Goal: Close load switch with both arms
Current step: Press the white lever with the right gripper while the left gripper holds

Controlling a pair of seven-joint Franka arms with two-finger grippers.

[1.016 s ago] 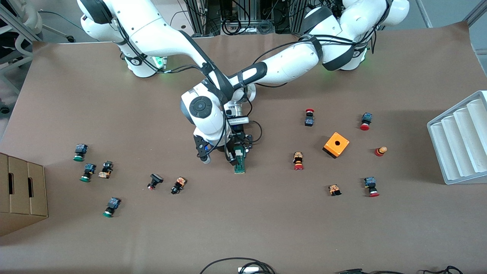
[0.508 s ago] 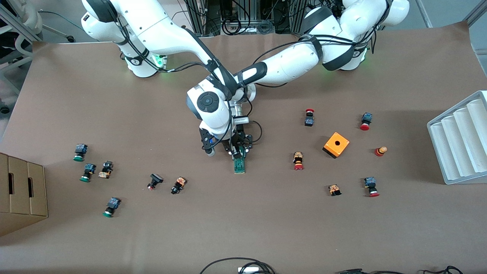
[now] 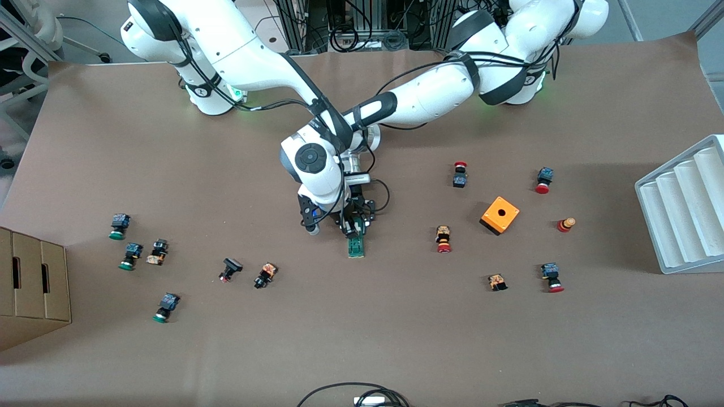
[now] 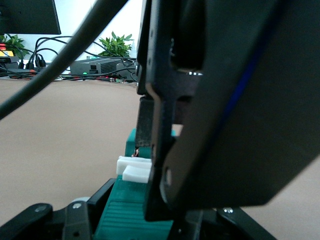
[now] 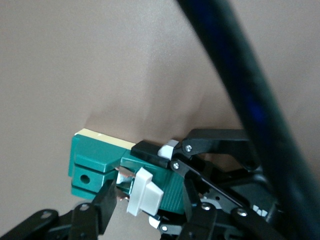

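My left gripper [image 3: 356, 225] was clamped tight on the load switch [image 3: 356, 245], the green bar jutting out past my fingertips along the table. My right gripper [image 5: 145, 212] hovered half spread, its fingers [image 5: 100, 202] straddling the white block [image 5: 144, 192]. Best bet, I figured: keep the left grip rigid and push the block squarely.

The worktop [image 3: 362, 350] is carrying one load switch [image 3: 356, 246], one orange box [image 3: 500, 215], one white tray [image 3: 684, 206], one cardboard box [image 3: 31, 282], three green-capped buttons [image 3: 117, 226] [image 3: 130, 256] [image 3: 164, 307], five red-capped buttons [image 3: 460, 174] [image 3: 543, 180] [image 3: 443, 239] [image 3: 565, 224] [image 3: 551, 277] and four other small button parts [image 3: 157, 252] [image 3: 229, 269] [image 3: 264, 275] [image 3: 496, 281]. Two arms [image 3: 243, 45] [image 3: 430, 96] are reaching over it.
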